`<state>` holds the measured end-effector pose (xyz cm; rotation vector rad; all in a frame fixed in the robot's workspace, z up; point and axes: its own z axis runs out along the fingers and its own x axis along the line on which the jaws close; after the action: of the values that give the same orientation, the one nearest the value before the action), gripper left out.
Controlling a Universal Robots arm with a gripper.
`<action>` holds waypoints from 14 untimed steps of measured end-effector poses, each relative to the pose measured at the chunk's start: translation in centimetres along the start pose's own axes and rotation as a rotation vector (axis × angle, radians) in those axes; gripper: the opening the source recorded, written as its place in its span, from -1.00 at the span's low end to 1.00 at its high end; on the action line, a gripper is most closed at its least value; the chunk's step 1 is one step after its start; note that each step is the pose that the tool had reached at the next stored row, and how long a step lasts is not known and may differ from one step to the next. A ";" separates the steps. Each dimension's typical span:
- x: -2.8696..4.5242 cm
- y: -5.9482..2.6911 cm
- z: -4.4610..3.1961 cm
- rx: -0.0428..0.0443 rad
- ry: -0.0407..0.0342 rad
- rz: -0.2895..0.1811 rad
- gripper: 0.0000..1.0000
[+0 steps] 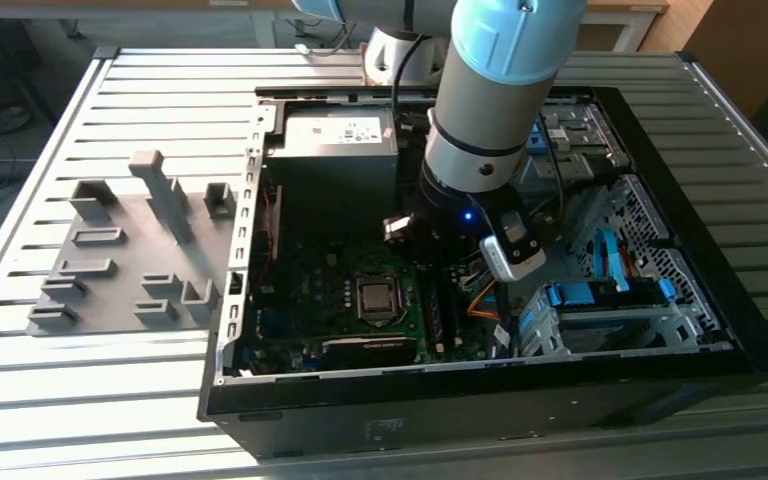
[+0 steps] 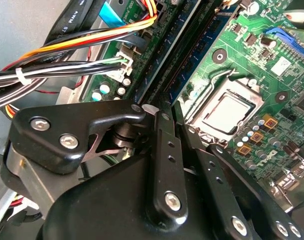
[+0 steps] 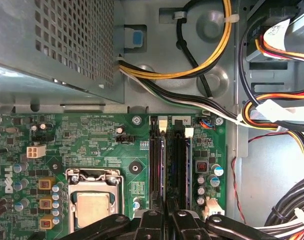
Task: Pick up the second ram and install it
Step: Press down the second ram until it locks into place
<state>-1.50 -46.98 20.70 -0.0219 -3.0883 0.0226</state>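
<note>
Reaching down into the open computer case point(image 1: 704, 300) in the exterior view, my fingers point(image 1: 462, 258) hang over the memory slots, with the processor point(image 1: 376, 296) at about eight o'clock from them and the grey tray point(image 1: 117, 270) out on the counter point(image 1: 117, 400) at nine.

In the second wrist view my fingers point(image 2: 174, 117) are closed on the second memory stick point(image 2: 192, 60), pinching its top edge so it stands on edge, I judge for pressing straight down.

In the first wrist view the stick point(image 3: 166, 170) lies along the slots point(image 3: 179, 170); its long axis matches the slots' twelve-to-six line in the exterior view.
</note>
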 end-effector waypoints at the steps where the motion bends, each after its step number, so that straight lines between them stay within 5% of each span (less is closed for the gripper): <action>1: 0.00 0.00 0.01 -0.0001 -0.0001 0.000 -0.72; 14: 0.00 0.00 0.09 0.0042 -0.0001 0.000 -0.72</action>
<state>-1.50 -46.98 20.61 -0.0221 -3.0883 0.0291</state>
